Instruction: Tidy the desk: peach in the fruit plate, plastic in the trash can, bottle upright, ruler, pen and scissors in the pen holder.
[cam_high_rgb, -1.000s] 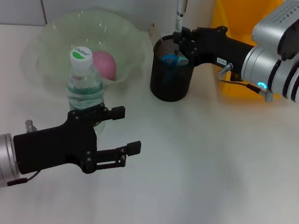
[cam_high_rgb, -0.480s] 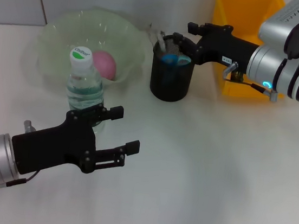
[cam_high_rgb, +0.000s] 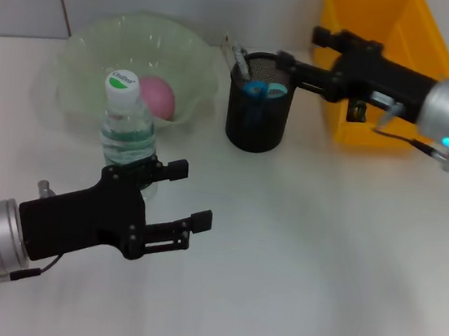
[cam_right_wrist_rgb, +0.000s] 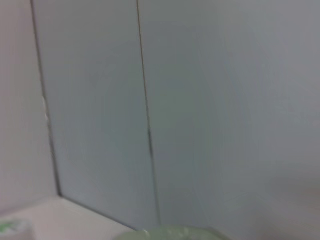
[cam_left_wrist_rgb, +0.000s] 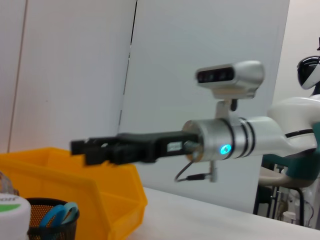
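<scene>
The water bottle point(cam_high_rgb: 126, 126) stands upright in front of the green fruit plate point(cam_high_rgb: 83, 48), which holds the pink peach point(cam_high_rgb: 157, 97). My left gripper point(cam_high_rgb: 192, 194) is open and empty just in front of the bottle's base. The black mesh pen holder point(cam_high_rgb: 256, 119) holds blue-handled scissors point(cam_high_rgb: 260, 88), and a pen and ruler point(cam_high_rgb: 237, 56) lean at its far rim. My right gripper point(cam_high_rgb: 306, 50) is open and empty, just right of the holder's rim. The left wrist view shows the right gripper point(cam_left_wrist_rgb: 95, 145), the holder point(cam_left_wrist_rgb: 47, 222) and the scissors point(cam_left_wrist_rgb: 57, 212).
The yellow bin point(cam_high_rgb: 388, 36) stands at the back right, behind my right arm, and also shows in the left wrist view point(cam_left_wrist_rgb: 107, 192). The right wrist view shows the wall, the plate's rim point(cam_right_wrist_rgb: 170, 232) and the bottle's cap.
My right gripper held a pen above the holder, let it drop in, and has drawn back to the right. The left arm has not moved.
</scene>
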You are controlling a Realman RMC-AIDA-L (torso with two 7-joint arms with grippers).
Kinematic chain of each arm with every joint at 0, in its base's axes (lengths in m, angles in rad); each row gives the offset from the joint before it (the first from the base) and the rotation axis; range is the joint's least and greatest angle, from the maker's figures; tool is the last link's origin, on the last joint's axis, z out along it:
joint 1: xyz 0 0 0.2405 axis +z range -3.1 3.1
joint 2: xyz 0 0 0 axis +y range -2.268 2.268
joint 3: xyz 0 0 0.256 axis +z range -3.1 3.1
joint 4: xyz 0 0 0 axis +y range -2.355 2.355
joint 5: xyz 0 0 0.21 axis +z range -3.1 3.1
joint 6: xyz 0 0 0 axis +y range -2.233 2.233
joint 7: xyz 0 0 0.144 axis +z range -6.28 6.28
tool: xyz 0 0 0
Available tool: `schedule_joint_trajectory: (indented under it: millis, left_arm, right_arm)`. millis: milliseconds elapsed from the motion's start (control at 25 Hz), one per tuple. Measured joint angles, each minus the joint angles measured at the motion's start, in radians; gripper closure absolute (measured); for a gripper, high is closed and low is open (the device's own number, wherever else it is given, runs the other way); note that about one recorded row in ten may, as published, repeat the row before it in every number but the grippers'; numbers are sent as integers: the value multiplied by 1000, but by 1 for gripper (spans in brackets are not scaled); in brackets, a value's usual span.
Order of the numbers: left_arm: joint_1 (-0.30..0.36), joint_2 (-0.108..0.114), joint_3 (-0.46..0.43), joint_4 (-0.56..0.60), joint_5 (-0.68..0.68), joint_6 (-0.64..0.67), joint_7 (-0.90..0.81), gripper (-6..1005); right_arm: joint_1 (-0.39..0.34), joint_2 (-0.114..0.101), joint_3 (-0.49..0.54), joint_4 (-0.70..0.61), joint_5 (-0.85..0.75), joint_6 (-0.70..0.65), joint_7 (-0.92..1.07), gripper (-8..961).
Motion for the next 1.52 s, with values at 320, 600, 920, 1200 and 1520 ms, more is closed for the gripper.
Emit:
schedule_joint_trajectory:
  millis: [320,600,920,1200,1520]
  left_arm:
    - [8,5,0,35,21,17,-68,181]
    - [-3,24,-11,141,143,40,-263,181]
    - [-63,65,-12,165,171,76,-421,180]
    - [-103,88,-19,166,204,114,-498,180]
    - [-103,101,-55,170,227,180,-515,180]
  right_arm:
    - [-132,-98,30,-129,-113,-329,225,133]
    - [-64,-182,109,-98,-344,-530,378,133]
    - [39,-227,124,-13,-514,-626,456,133]
    - [32,-224,119,-11,-523,-625,464,133]
    - [40,-196,120,-11,-585,-628,473,133]
